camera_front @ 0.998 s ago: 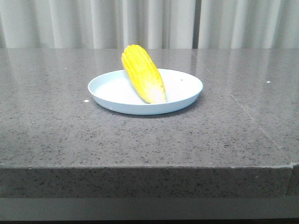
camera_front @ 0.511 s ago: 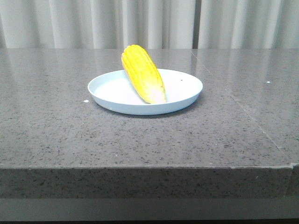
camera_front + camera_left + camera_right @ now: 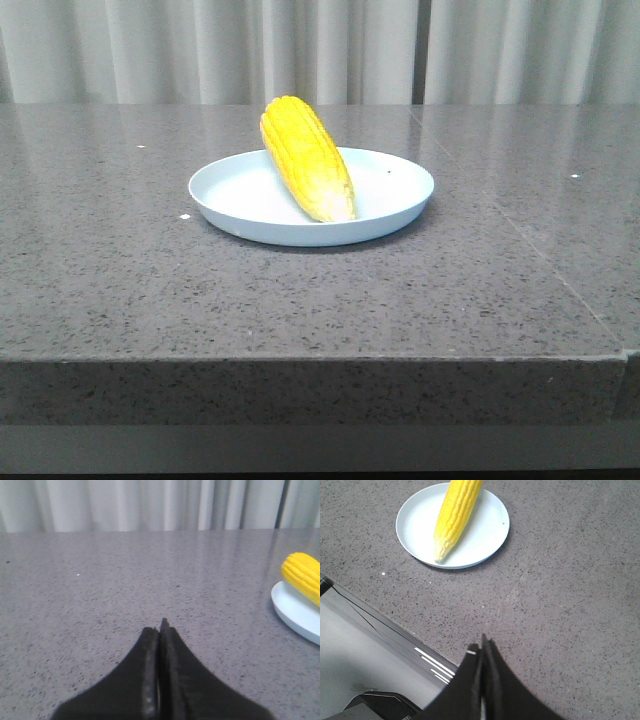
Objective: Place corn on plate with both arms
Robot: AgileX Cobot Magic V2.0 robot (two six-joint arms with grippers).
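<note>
The yellow corn (image 3: 305, 156) lies on the pale blue-white plate (image 3: 230, 190) at the table's middle, its paler tip toward the front and its thick end over the far rim. Neither gripper shows in the front view. In the left wrist view my left gripper (image 3: 160, 626) is shut and empty above bare table, with the corn (image 3: 303, 575) and plate (image 3: 295, 612) off to one side. In the right wrist view my right gripper (image 3: 481, 644) is shut and empty near the table's front edge, well apart from the corn (image 3: 454, 516) and plate (image 3: 490, 532).
The grey speckled stone table (image 3: 120, 260) has a front edge (image 3: 300, 362) close to the camera. A white curtain (image 3: 320, 50) hangs behind it. In the right wrist view the table edge (image 3: 380, 615) and the robot base (image 3: 375, 705) lie below it.
</note>
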